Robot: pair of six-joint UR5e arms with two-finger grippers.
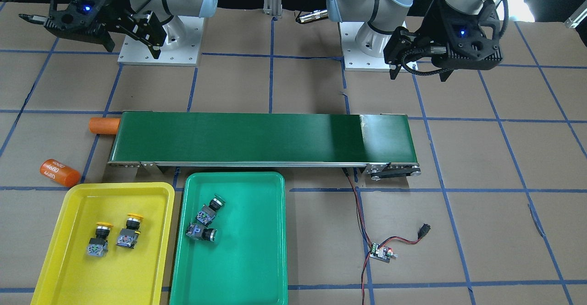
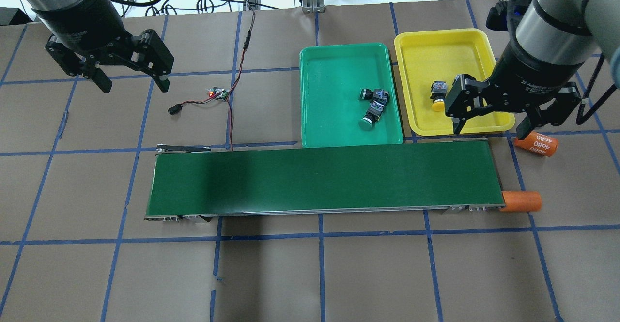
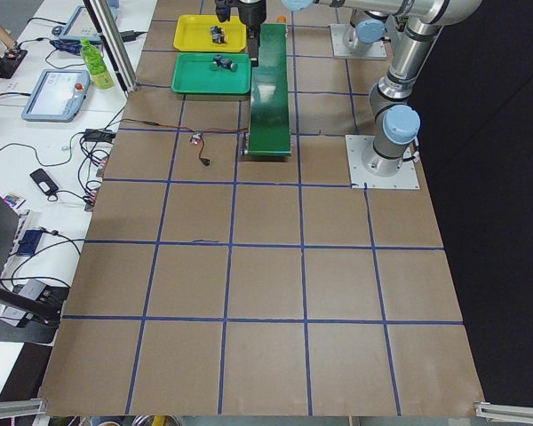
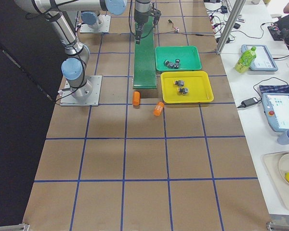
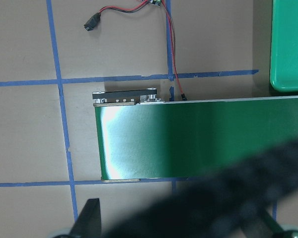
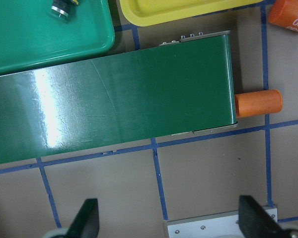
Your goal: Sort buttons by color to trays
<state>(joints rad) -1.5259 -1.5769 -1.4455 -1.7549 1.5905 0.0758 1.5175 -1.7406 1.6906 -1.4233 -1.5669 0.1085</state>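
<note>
Yellow-capped buttons point(image 1: 130, 232) lie in yellow tray point(image 1: 137, 268), green-capped buttons point(image 1: 208, 208) in green tray point(image 1: 247, 250), beyond conveyor belt point(image 1: 261, 137). Right hand point(image 2: 490, 129) nearer, released, empty. Left hand point(image 2: 134, 85) likewise released, well apart. Sorting looks done.

Downward wrist views, common green tray point(image 6: 20, 47)

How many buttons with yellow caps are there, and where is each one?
2. Both are in the yellow tray, side by side: one button on the front view's left, the other button right of it. The right gripper hides one in the overhead view.
</note>
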